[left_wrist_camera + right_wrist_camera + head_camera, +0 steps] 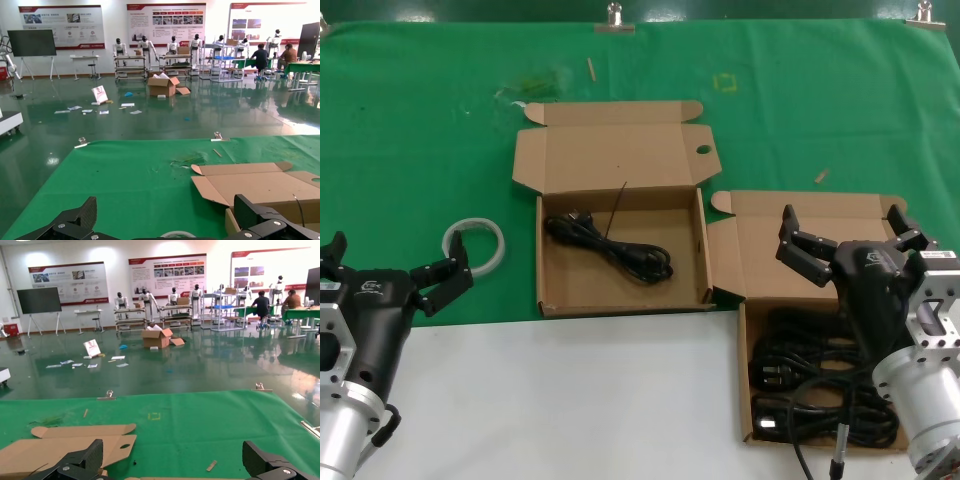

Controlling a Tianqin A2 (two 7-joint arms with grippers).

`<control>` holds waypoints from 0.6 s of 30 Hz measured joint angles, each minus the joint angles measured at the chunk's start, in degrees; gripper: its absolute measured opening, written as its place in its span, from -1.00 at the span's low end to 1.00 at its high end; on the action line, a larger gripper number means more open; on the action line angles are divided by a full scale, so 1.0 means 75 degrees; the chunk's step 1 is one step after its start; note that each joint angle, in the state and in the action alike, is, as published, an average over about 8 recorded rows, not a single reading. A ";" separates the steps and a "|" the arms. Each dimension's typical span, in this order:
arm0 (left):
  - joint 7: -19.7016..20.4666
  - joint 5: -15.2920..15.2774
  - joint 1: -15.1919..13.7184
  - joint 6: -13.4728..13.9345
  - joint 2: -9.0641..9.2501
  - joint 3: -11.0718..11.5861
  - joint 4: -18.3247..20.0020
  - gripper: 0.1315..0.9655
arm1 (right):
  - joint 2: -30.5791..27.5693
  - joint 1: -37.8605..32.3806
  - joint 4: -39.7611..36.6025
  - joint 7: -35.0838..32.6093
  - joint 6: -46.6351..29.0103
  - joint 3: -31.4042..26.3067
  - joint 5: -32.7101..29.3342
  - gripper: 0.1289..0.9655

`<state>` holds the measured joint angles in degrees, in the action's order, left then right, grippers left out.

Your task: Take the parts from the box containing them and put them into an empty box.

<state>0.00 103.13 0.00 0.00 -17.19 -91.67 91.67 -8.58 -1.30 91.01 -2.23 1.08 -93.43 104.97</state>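
The right gripper (pixel 847 232), jaws released, hovers directly above the parts (pixel 820 385) in the box containing them (pixel 745 395); the left gripper (pixel 395 268), also released, is well apart.

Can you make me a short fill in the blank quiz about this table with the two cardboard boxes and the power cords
1. The box in the middle of the table holds ____ black power cord.
2. The right gripper hovers over the box that holds a ____ of cords.
3. The white ring of tape lies on the ____ cloth.
4. The left gripper has its fingers ____.

Missing words: one; pile; green; open
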 joint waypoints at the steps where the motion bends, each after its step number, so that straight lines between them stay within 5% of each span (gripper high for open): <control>1: 0.0000 0.0000 0.0000 0.0000 0.0000 0.0000 0.0000 1.00 | 0.0000 0.0000 0.0000 0.0000 0.0000 0.0000 0.0000 1.00; 18: 0.0000 0.0000 0.0000 0.0000 0.0000 0.0000 0.0000 1.00 | 0.0000 0.0000 0.0000 0.0000 0.0000 0.0000 0.0000 1.00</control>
<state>0.00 103.13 0.00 0.00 -17.19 -91.67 91.67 -8.58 -1.30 91.01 -2.23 1.08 -93.43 104.97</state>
